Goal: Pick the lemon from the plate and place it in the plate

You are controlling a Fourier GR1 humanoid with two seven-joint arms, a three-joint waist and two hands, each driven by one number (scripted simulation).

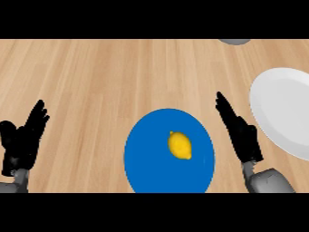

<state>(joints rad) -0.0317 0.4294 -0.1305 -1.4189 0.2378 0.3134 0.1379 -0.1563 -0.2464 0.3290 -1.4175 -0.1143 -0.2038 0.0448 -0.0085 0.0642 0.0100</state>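
Observation:
A yellow lemon point(179, 145) lies near the middle of a blue plate point(143, 158) at the bottom centre of the head view. A white plate point(294, 113) sits at the right, apart from the blue one. My right hand point(240, 133) stands between the two plates, just right of the blue plate's rim, fingers straight and pointing away, holding nothing. My left hand point(23, 140) rests open at the lower left, fingers up, well away from both plates.
The wooden counter point(117, 72) stretches across the view. A grey object point(235, 41) shows partly at the top edge, right of centre.

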